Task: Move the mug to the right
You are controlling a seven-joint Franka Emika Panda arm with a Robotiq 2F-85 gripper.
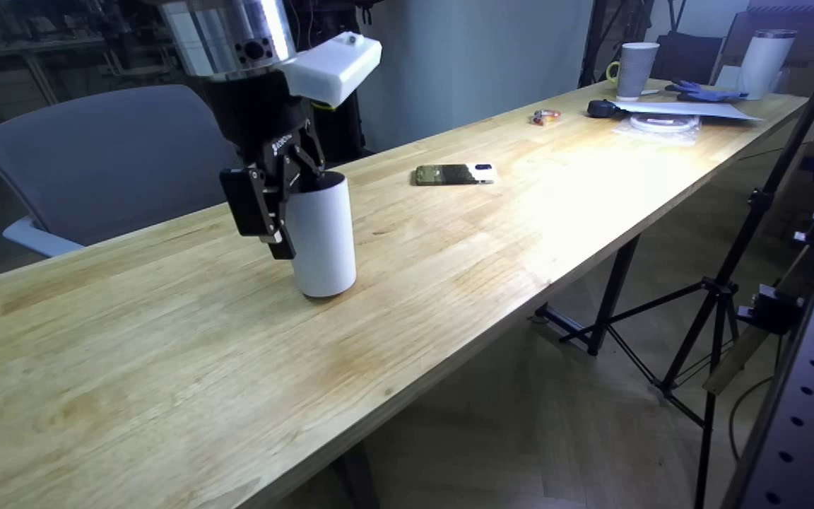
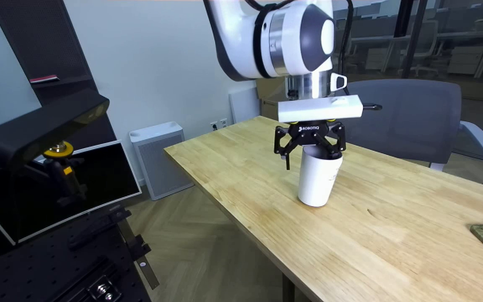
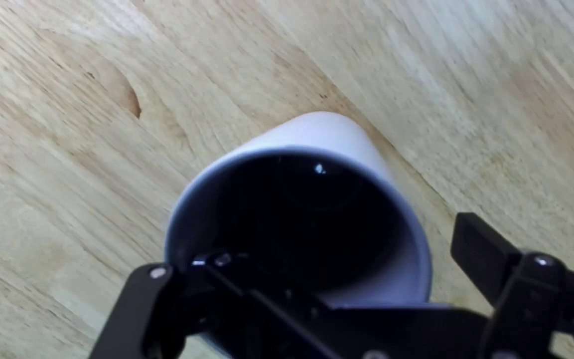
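Observation:
The white mug (image 1: 326,244) stands tilted on the wooden table; it also shows in an exterior view (image 2: 318,180) and from above in the wrist view (image 3: 327,130). Its handle does not show in any view. My gripper (image 2: 308,159) is low over the mug, pointing down, with its fingers apart. In the wrist view, my gripper (image 3: 344,259) has one finger reaching into the dark mouth of the mug. The other finger is outside, with a gap between it and the rim. The tip of the inner finger is hidden inside the mug.
A phone (image 1: 453,174) lies on the table (image 1: 449,283) beyond the mug. At the table's far end are a grey cup (image 1: 637,71), a white tumbler (image 1: 767,65), a blue glove (image 1: 707,92) and papers. A grey chair (image 1: 110,155) stands against the table's edge.

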